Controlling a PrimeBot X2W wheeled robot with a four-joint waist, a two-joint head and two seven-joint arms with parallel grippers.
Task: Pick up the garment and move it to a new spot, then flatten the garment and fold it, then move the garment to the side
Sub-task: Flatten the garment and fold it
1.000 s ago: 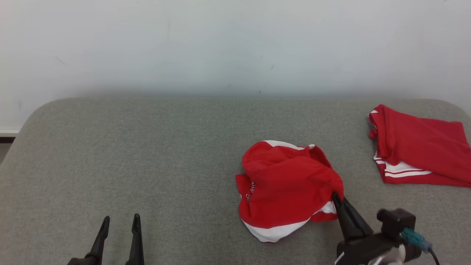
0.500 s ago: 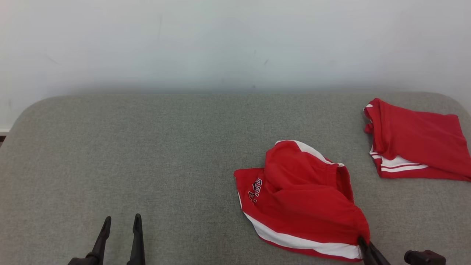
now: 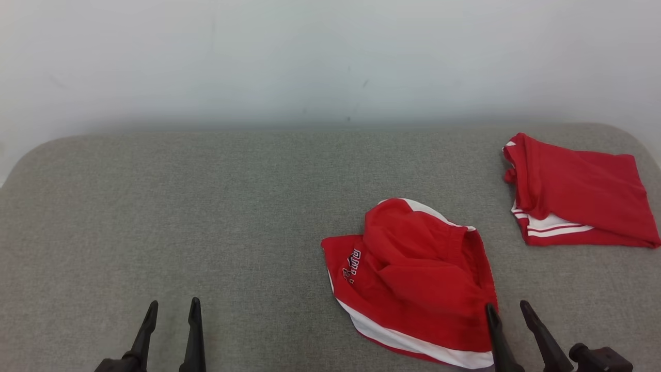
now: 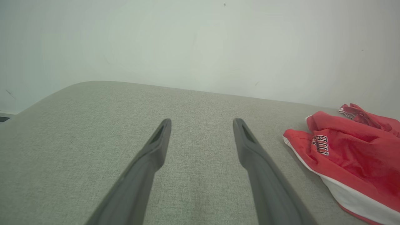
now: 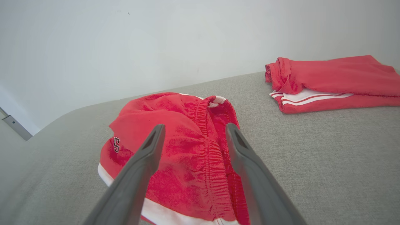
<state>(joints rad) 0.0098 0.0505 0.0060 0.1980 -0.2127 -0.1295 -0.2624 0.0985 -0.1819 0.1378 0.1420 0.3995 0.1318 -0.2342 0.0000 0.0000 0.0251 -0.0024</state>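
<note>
So the crumpled shorts (image 3: pixel 413 279) sat right of the tabletop's (image 3: pixel 232 206) middle near its front edge, with the right tool (image 3: pixel 507 306) gaping wide and empty at their near corner and the left tool (image 3: pixel 173 302) equally wide front-left, presumably both set for flattening.

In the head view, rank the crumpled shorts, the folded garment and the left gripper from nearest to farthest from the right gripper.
1. Crumpled shorts, beside the right gripper, at its left finger.
2. Folded garment, far right, beyond it.
3. Left gripper, lower left.
</note>
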